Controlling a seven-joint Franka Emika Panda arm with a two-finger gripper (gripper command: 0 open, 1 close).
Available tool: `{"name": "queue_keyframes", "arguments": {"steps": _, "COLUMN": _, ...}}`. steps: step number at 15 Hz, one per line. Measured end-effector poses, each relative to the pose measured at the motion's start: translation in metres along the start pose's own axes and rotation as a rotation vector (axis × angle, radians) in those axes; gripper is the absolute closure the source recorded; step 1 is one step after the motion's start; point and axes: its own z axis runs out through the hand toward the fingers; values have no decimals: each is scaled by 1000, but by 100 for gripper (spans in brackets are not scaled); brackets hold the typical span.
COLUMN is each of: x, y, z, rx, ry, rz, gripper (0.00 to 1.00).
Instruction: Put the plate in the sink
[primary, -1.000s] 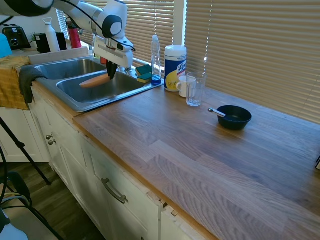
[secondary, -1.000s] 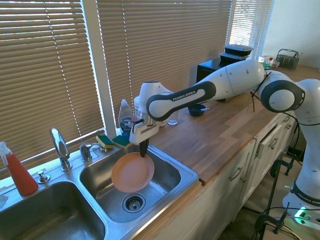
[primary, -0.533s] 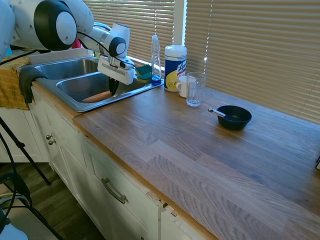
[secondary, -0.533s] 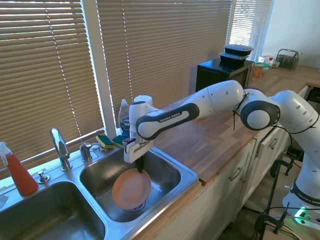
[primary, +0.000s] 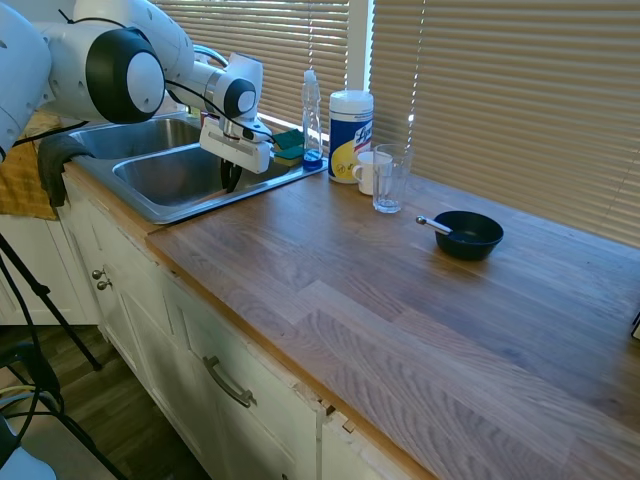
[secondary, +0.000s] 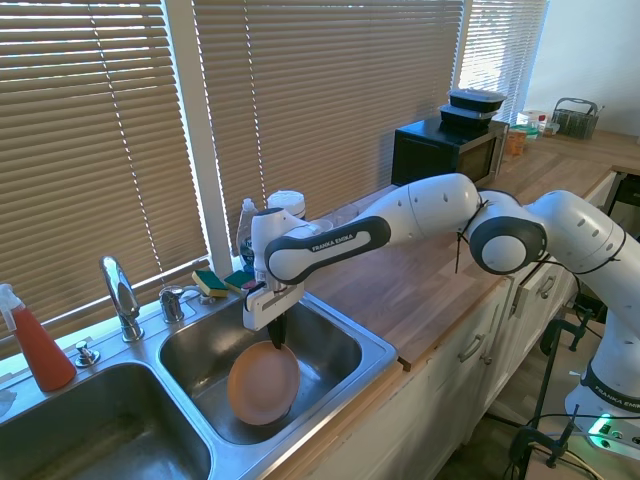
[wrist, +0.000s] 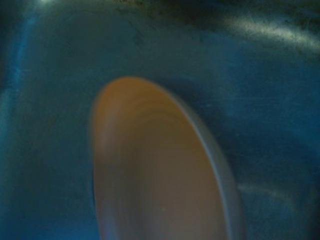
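Change: since a second earlier the arm had lowered, and the plate (secondary: 263, 382) had dropped from higher in the basin to deep inside it; in the first exterior view it had sunk out of sight behind the basin wall.
Plate: one, salmon-pink, hung inside the right-hand basin of the sink (secondary: 375, 349), tilted steeply with its face turned toward the second exterior camera, top edge up at the gripper (secondary: 277, 340) and lower edge near the basin floor; whether it touched the floor could not be told. The wrist view showed it as a blurred orange oval (wrist: 160, 180) against blue-grey metal.
Pincer: one, pointing down into the basin, its dark fingers clenched on the plate's upper rim.
Sink: one, with two steel basins, and one chrome faucet (secondary: 121, 297) behind the divider.
Counter: one wooden counter (primary: 420, 320).
Bowl: one dark bowl (primary: 468, 234) with one spoon (primary: 434, 224) resting in it, well apart from the sink.
By the window: one clear glass (primary: 390, 178), one white mug (primary: 367, 172) just beside it, one wipes canister (primary: 350, 136), one clear soap bottle (primary: 312, 118) with blue liquid at its base, two sponges (primary: 288, 146) side by side.
Far left: one red spray bottle (secondary: 34, 341).
Writing: "FRANKA EMIKA" on the arm's forearm (secondary: 335, 242); the canister's label was too small to read.
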Motion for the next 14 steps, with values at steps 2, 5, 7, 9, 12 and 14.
{"name": "queue_keyframes", "arguments": {"steps": 2, "x": 1, "y": 0, "z": -3, "rx": 4, "ry": 4, "rz": 1, "gripper": 0}}
{"name": "queue_keyframes", "arguments": {"steps": 5, "x": 3, "y": -1, "z": -16, "rx": 20, "ry": 19, "rz": 3, "gripper": 0}}
{"name": "queue_keyframes", "arguments": {"steps": 7, "x": 1, "y": -2, "z": -33, "rx": 37, "ry": 32, "rz": 0, "gripper": 0}}
{"name": "queue_keyframes", "arguments": {"steps": 9, "x": -2, "y": -2, "z": -50, "rx": 52, "ry": 44, "rz": -1, "gripper": 0}}
{"name": "queue_keyframes", "arguments": {"steps": 12, "x": -8, "y": 7, "z": -72, "rx": 79, "ry": 72, "rz": 8, "gripper": 0}}
{"name": "queue_keyframes", "arguments": {"steps": 14, "x": -18, "y": 14, "z": -93, "rx": 103, "ry": 90, "rz": 19, "gripper": 0}}
